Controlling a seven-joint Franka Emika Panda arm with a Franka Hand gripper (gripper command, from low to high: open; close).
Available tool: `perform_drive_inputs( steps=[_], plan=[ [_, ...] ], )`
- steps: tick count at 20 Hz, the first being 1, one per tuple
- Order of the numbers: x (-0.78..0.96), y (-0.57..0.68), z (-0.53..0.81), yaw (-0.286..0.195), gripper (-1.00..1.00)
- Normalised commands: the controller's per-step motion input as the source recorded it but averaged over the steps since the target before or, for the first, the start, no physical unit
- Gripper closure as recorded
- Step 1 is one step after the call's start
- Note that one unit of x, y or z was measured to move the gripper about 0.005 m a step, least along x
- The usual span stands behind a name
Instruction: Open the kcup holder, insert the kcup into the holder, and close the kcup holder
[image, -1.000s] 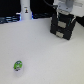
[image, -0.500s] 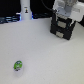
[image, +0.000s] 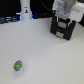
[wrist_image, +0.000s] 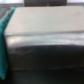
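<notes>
The kcup, a small round pod with a bright green top, lies alone on the white table near the front at the exterior view's left. At the back right stands the black kcup holder. My white gripper hangs directly over it and very close. Blur hides the fingers, so open or shut is unclear. In the wrist view a blurred dark box surface with a pale top, the kcup holder, fills nearly the whole picture. The kcup does not show there.
A white upright post stands at the back left with dark blue clutter along the far table edge. A teal patch shows at the edge of the wrist view.
</notes>
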Motion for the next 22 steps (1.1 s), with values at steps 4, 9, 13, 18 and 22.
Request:
perform_drive_inputs(
  steps=[4,9,13,18,22],
  plan=[
    [0.28,-0.1,0.04,-0.014,1.0],
    [0.51,-0.13,0.09,-0.025,1.0],
    [0.8,-0.21,0.18,-0.027,1.0],
    [0.96,-0.31,0.16,-0.042,1.0],
    [0.94,-0.32,0.13,-0.05,1.0]
  ],
)
